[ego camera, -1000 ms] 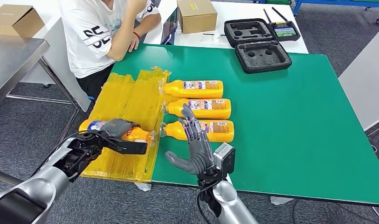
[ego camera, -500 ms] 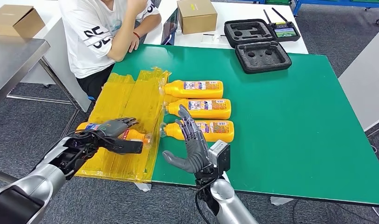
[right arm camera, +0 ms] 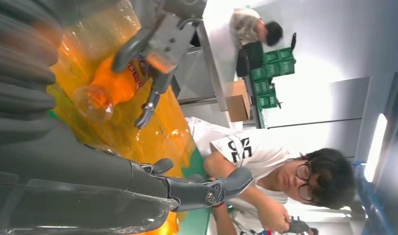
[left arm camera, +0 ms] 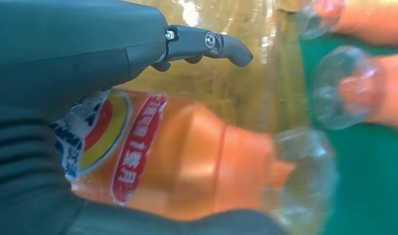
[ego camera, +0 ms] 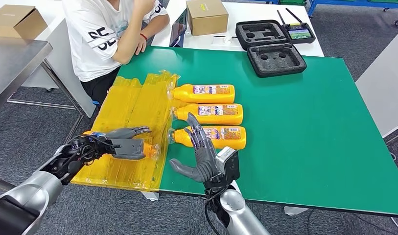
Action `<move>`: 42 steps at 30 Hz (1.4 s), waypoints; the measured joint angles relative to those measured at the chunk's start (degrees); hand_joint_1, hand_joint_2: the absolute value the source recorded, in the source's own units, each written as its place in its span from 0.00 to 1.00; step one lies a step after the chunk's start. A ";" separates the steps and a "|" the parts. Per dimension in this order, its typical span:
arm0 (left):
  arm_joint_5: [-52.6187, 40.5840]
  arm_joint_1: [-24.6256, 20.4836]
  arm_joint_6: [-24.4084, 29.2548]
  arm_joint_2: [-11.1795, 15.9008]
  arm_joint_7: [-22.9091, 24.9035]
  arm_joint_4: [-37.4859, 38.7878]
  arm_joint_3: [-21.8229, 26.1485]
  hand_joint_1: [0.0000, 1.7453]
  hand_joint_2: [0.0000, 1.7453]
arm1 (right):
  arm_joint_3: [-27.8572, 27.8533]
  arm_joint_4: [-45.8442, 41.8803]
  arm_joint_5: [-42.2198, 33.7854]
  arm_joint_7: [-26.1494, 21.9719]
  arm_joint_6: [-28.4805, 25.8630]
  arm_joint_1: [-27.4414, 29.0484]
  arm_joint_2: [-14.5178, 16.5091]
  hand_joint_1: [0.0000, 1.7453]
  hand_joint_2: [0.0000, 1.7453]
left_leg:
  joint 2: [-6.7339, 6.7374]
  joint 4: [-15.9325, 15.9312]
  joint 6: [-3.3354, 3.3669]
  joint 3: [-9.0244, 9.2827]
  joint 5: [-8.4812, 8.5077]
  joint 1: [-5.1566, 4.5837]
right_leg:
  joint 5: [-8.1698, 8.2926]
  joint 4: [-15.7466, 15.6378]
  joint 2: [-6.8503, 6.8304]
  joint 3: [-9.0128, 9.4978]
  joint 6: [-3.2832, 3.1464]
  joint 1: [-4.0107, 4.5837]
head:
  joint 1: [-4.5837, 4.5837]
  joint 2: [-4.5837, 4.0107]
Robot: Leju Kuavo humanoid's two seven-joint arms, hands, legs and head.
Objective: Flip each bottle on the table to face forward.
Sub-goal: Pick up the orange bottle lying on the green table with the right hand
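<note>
On yellow plastic sheet point(ego camera: 133, 110), left hand point(ego camera: 122, 143) is open by orange bottle point(left arm camera: 197, 161).

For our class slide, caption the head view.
Left hand open by an orange bottle on yellow plastic; right hand open.

person's white T-shirt point(ego camera: 96, 29): big black letters, partly hidden, not legible | bottle by left hand point(left arm camera: 152, 161): red label band w/ white characters, blurred, unreadable | three bottles on table point(ego camera: 211, 113): label print too small to read
</note>
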 joint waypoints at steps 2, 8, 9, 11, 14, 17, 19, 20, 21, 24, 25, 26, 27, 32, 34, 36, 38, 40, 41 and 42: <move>3.90 0.51 -1.60 0.25 -0.48 -1.13 0.72 0.00 0.00 | -0.02 0.05 0.16 0.29 -0.11 0.47 -0.08 0.00 1.00 | 0.00 0.00 0.00 -0.02 0.00 0.00 | 0.00 0.00 0.00 -0.01 0.00 0.00 | 0.00 0.01; 7.34 1.84 -2.72 0.67 -0.61 -3.26 2.00 0.00 0.00 | -0.04 0.05 0.37 0.52 -0.25 1.65 -0.17 0.00 1.00 | 0.01 0.00 0.00 -0.11 0.00 0.00 | 0.00 0.00 0.01 -0.13 0.00 0.00 | 0.00 0.00; 7.44 1.97 -2.72 0.72 -0.61 -3.43 2.09 0.00 0.00 | -0.04 0.05 0.37 0.52 -0.26 1.72 -0.18 0.00 1.00 | 0.01 0.00 0.00 -0.12 0.00 0.00 | 0.00 0.00 0.01 -0.14 0.00 0.00 | 0.01 0.00; 7.59 2.21 -2.72 0.80 -0.61 -3.71 2.21 0.00 0.00 | -0.04 0.05 0.37 0.53 -0.27 1.83 -0.19 0.00 1.00 | 0.01 0.00 0.00 -0.12 0.00 0.00 | 0.00 0.00 0.01 -0.14 0.00 0.00 | 0.00 0.01; 7.87 2.43 -2.89 0.87 -0.69 -3.98 2.30 0.00 0.00 | -0.04 0.05 0.44 0.55 -0.28 1.92 -0.19 0.00 1.00 | 0.01 0.00 0.00 -0.12 0.00 0.00 | 0.00 0.00 0.01 -0.14 0.00 0.00 | 0.01 0.01; 9.63 2.50 -3.89 0.98 -1.33 -4.09 2.41 0.00 0.00 | -0.06 0.02 0.98 0.86 -0.38 2.12 -0.19 0.00 1.00 | 0.01 0.00 0.00 -0.12 0.00 0.00 | 0.00 0.00 0.01 -0.14 0.00 0.00 | 0.01 0.00; 11.17 2.66 -2.52 0.95 -2.36 -4.38 2.73 0.00 0.00 | -0.12 -0.13 1.72 1.10 -0.44 2.49 -0.19 0.00 1.00 | 0.01 0.01 0.00 -0.11 0.00 0.00 | 0.00 0.00 0.01 -0.16 0.00 0.00 | 0.01 0.00; 11.39 2.80 0.07 0.73 -3.00 -4.63 3.05 0.00 0.00 | -0.16 -0.32 2.17 1.15 -0.49 2.76 -0.19 0.00 1.00 | 0.01 0.02 0.00 -0.12 0.00 0.00 | 0.00 0.00 0.01 -0.18 0.00 0.00 | 0.00 0.01; 10.79 3.00 4.92 0.28 -3.61 -4.99 3.56 0.00 0.00 | -0.22 -0.61 2.72 1.13 -0.62 3.09 -0.19 0.00 1.00 | 0.01 0.03 0.00 -0.13 0.00 0.00 | 0.00 -0.01 0.00 -0.19 0.00 0.00 | 0.00 0.01; 4.58 3.98 31.41 -2.71 -4.51 -6.50 6.02 0.00 0.00 | -0.45 -1.91 4.49 0.98 -1.17 4.30 -0.17 0.00 1.00 | -0.02 0.04 0.01 -0.20 0.00 -0.01 | 0.00 -0.01 -0.01 -0.20 0.00 -0.02 | 0.01 0.01; 2.31 4.47 41.57 -3.96 -4.91 -7.10 7.03 0.00 0.00 | -0.52 -2.36 5.06 0.87 -1.33 4.69 -0.17 0.00 1.00 | -0.03 0.04 0.01 -0.22 -0.01 -0.02 | 0.00 -0.01 -0.01 -0.19 0.00 -0.03 | 0.00 0.01; 0.62 4.99 49.96 -5.09 -5.39 -7.65 7.94 0.00 0.25 | -0.58 -2.70 5.58 0.73 -1.47 5.00 -0.17 0.00 1.00 | -0.04 0.04 0.01 -0.23 -0.01 -0.03 | 0.00 -0.01 -0.01 -0.19 0.00 -0.04 | 0.00 0.01; -0.49 5.63 56.55 -6.23 -6.13 -8.18 8.82 0.00 0.50 | -0.61 -2.95 6.11 0.49 -1.63 5.23 -0.18 0.00 1.00 | -0.03 0.04 0.01 -0.23 -0.01 -0.04 | 0.00 -0.02 0.00 -0.19 0.01 -0.05 | 0.00 0.00; -4.54 10.04 66.26 -10.54 -12.53 -11.52 15.48 0.00 1.00 | -0.63 -3.30 7.62 -0.62 -2.16 5.92 -0.35 0.00 1.00 | 0.04 0.04 0.01 -0.23 -0.03 -0.04 | 0.00 -0.04 0.01 -0.26 0.01 -0.05 | -0.01 0.01; -6.73 11.93 66.31 -12.40 -13.71 -14.35 19.88 0.00 1.00 | -0.62 -3.29 7.67 -0.89 -2.18 6.03 -0.48 0.00 1.00 | 0.03 0.03 0.01 -0.24 -0.03 -0.03 | 0.00 -0.04 0.01 -0.27 0.01 -0.03 | 0.00 0.01; -6.83 13.54 66.31 -13.93 -13.78 -17.52 23.50 0.00 1.00 | -0.56 -3.27 7.81 -1.13 -2.34 6.07 -0.54 0.00 1.00 | 0.04 0.03 0.01 -0.25 -0.03 -0.02 | 0.00 -0.04 0.02 -0.26 0.00 -0.02 | -0.01 0.01; -2.84 14.75 66.30 -14.84 -13.70 -19.82 25.80 0.00 1.00 | -0.45 -3.26 8.70 -1.16 -3.04 6.07 -0.63 0.00 1.00 | 0.06 0.02 0.01 -0.24 -0.03 -0.01 | 0.00 -0.04 0.04 -0.26 0.00 -0.01 | -0.02 0.01; 4.37 15.45 66.21 -15.24 -13.78 -20.26 26.68 0.00 1.00 | -0.37 -3.27 10.41 -0.89 -4.15 6.04 -0.93 0.00 1.00 | 0.06 0.02 0.01 -0.24 -0.02 -0.01 | 0.00 -0.04 0.04 -0.26 0.00 -0.01 | -0.01 0.01; 7.37 15.76 66.17 -15.32 -13.84 -20.10 26.85 0.00 1.00 | -0.34 -3.28 11.18 -0.72 -4.61 6.03 -1.15 0.00 1.00 | 0.05 0.02 0.01 -0.24 -0.02 -0.01 | 0.00 -0.04 0.03 -0.25 0.00 -0.01 | 0.00 0.01; 9.16 16.13 66.13 -15.34 -13.85 -19.99 26.98 0.00 1.00 | -0.33 -3.32 11.65 -0.59 -4.86 6.02 -1.38 0.00 1.00 | 0.05 0.02 0.01 -0.24 -0.02 -0.01 | 0.00 -0.03 0.03 -0.25 0.00 -0.01 | -0.01 0.01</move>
